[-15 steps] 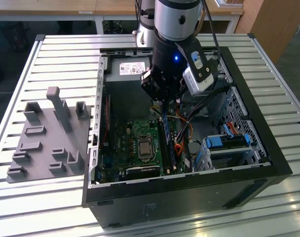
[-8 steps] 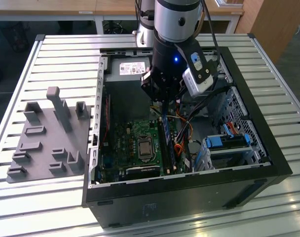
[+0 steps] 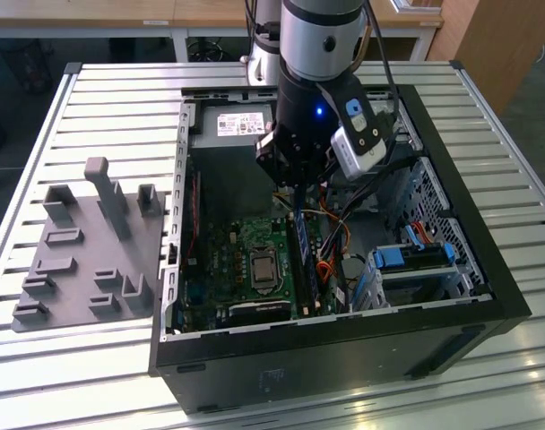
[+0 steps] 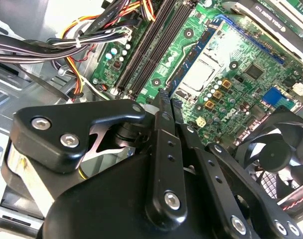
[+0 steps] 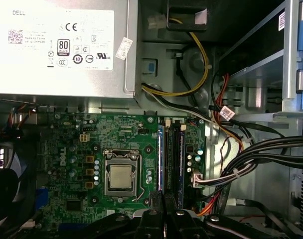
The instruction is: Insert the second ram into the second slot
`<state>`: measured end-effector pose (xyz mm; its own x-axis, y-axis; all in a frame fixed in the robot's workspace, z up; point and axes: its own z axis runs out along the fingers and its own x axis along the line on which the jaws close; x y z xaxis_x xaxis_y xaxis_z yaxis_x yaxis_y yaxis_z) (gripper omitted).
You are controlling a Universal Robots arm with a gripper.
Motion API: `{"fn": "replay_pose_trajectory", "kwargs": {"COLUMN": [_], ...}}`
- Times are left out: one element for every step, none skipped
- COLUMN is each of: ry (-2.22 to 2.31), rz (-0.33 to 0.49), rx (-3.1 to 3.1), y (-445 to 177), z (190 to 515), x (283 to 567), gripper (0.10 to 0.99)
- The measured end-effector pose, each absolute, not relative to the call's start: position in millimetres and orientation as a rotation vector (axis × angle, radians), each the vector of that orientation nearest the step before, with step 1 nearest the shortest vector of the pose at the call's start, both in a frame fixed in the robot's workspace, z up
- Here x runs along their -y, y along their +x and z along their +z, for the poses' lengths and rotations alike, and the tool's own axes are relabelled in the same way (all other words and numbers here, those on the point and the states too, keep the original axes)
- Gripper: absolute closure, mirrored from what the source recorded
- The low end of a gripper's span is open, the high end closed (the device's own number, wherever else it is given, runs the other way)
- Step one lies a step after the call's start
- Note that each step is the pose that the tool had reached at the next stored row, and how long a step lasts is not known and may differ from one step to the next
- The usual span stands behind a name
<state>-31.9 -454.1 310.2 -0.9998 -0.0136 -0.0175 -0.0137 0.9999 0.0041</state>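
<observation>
A: Exterior view. An open black steel computer case (image 3: 488, 296) sits on the slatted aluminium table (image 3: 111, 98). A grey plastic fixture plate with upright pegs (image 3: 84, 260) lies just beside the case, on the exterior view's left. Tool?

B: The black two-finger gripper (image 3: 295, 199) hangs inside the case, above the green motherboard (image 3: 219, 260). The long thin blue circuit-board ram stick (image 3: 302, 262) stands on edge on that board. It is on the exterior view's right of the square metal CPU socket (image 3: 262, 269). The fingertips are close above the stick; I cannot tell if they touch it.

A: Second wrist view?

B: The fingers (image 4: 161, 114) are set narrow, tips almost together. I cannot tell whether anything is pinched between them. Beyond them are the black memory slot bank (image 4: 144, 57), bundled black and coloured cables (image 4: 52, 45) and a round black fan (image 4: 278, 149).

A: First wrist view?

B: The gripper tips (image 5: 162, 199) lie over the slot bank. The ram stick shows as a blue edge (image 5: 160, 159) along the bank's socket side. I cannot tell which slot it is in, or whether it is fully seated. The silver power supply box with a white label (image 5: 57, 45) is at the far side of the board.
</observation>
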Motion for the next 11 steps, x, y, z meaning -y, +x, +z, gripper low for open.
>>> {"fn": "replay_pose_trajectory", "kwargs": {"ry": [-0.021, -0.021, -0.021, -0.021, -0.021, -0.021, -0.021, -0.021, -0.021, -0.021, -0.021], "rz": [0.007, 0.007, 0.007, 0.007, 0.007, 0.007, 0.007, 0.007, 0.007, 0.007, 0.007], "rx": [-3.124, -3.124, -3.124, -3.124, -3.124, -3.124, -3.124, -3.124, -3.124, -3.124, -3.124], "y": [-31.9, -31.9, -31.9, -31.9, -31.9, -31.9, -31.9, -31.9, -31.9, -31.9, -31.9], "z": [310.0, 309.7, 309.5, 309.2, 309.0, 308.8, 308.5, 308.3, 308.1, 307.8, 307.6], "x": [454.1, 454.1, 454.1, 454.1, 454.1, 454.1, 454.1, 454.1, 454.1, 454.1, 454.1], "gripper": [0.957, 0.957, 0.957, 0.957, 0.957, 0.957, 0.957, 0.957, 0.957, 0.957, 0.957]}}
